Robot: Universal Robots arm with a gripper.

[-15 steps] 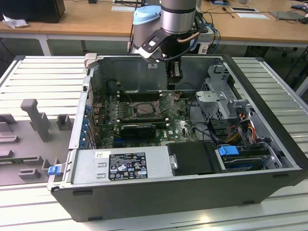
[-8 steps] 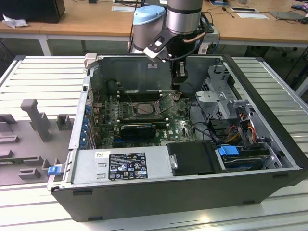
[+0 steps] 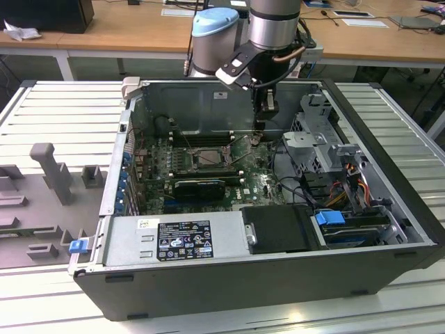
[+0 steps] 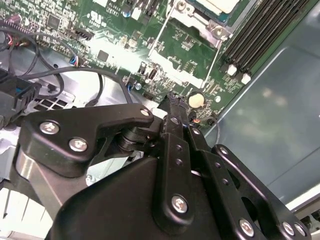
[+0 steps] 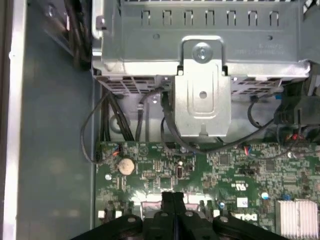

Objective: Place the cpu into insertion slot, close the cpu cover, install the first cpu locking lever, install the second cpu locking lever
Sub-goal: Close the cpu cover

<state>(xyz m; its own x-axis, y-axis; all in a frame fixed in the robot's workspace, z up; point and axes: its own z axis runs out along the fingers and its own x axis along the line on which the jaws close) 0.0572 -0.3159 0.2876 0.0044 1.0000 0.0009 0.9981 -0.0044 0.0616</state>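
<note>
The pincer [image 5: 173, 196] is clenched on nothing, its tips low over the green motherboard [image 5: 225, 167]. Just ahead of them the cpu [image 4: 212, 4] shows its pale face inside the insertion slot [image 3: 208, 157], so seating looks done. The cpu cover [image 4: 200, 22] seems down around it, though I cannot be sure. The thin locking levers [image 4: 161, 35] look unlatched, so both remain. The open computer case [image 3: 278, 278] lies on a ribbed grey bench [image 3: 49, 104], with wooden tables [image 3: 139, 28] beyond the pincer.
</note>
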